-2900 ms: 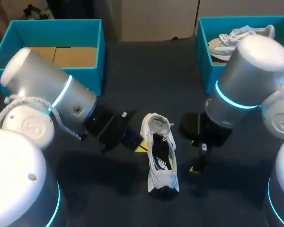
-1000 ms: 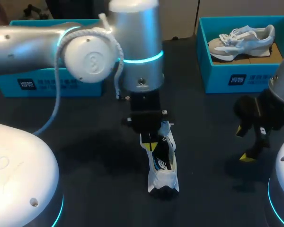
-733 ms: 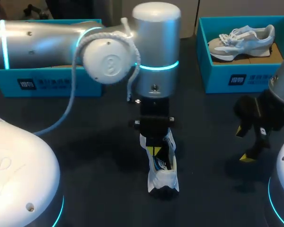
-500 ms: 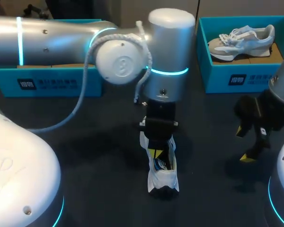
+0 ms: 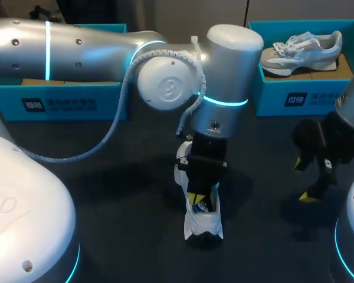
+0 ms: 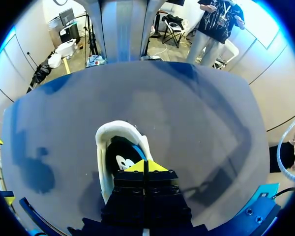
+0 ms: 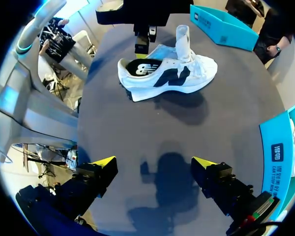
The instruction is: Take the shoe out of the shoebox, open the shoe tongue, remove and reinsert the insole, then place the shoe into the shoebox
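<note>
A white shoe [image 5: 204, 223] lies on the dark table, heel toward me, with its tongue [image 7: 183, 38] standing up and a black insole [image 6: 119, 158] showing in the opening. My left arm reaches in over the middle. Its gripper [image 5: 197, 198] is shut and points down at a slant, tips [image 6: 145, 167] at the shoe's opening above the insole's heel end. I cannot see whether they touch the insole. In the right wrist view the left gripper [image 7: 141, 47] hangs just over the shoe [image 7: 167, 73] heel. My right gripper [image 7: 155, 163] stands open and empty, off to the shoe's right [image 5: 311, 177].
A blue shoebox [image 5: 65, 101] stands at the back left, partly behind my left arm. Another blue shoebox [image 5: 295, 97] at the back right holds a second pale shoe [image 5: 301, 46]. Bare dark table lies between the shoe and my right gripper.
My left arm has turned its shut gripper and lowered it a little at the shoe's opening. The right arm moved away to the right, and the shoe stayed put.
</note>
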Motion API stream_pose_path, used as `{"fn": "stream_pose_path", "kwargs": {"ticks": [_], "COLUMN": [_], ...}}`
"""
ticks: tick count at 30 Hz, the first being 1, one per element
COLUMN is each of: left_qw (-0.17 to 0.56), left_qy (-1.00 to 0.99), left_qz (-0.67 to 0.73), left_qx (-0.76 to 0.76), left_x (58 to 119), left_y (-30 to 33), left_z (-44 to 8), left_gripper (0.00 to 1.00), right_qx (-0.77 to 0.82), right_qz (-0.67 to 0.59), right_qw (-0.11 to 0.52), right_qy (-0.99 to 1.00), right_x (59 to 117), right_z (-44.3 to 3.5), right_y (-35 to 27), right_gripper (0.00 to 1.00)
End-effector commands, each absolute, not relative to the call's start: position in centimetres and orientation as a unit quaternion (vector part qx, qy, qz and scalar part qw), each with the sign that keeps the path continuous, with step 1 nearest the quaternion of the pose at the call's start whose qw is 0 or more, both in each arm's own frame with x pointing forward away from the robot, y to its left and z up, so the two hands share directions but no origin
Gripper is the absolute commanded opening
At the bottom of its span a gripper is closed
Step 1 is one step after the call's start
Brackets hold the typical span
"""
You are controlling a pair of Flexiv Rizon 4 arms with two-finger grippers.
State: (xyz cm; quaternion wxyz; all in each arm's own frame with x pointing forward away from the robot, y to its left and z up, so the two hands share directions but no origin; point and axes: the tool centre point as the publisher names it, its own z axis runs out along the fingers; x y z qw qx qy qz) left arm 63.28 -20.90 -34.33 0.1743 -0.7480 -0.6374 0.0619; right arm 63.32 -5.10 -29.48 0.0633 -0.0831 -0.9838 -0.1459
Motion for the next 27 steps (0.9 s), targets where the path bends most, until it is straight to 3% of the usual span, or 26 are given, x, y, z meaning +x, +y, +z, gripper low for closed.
{"fn": "stream_pose_path", "kwargs": {"ticks": [1,27], "left_qw": [0.174,0.159], "left_qy": [-0.640,-0.677], "left_qz": [0.058,0.078], "left_qx": [-0.746,-0.714], "left_x": [63.2,62.3], "left_y": [-20.9,-21.2], "left_z": [-35.0,-39.3], "left_gripper": [0.00,0.00], "right_qx": [-0.083,-0.083], "right_qz": [-0.146,-0.146], "right_qw": [0.063,0.063], "right_qy": [-0.984,-0.984], "right_x": [63.2,63.2], "right_z": [-29.5,-29.5], "right_y": [-5.1,-5.1], "right_gripper": [1.00,1.00]}}
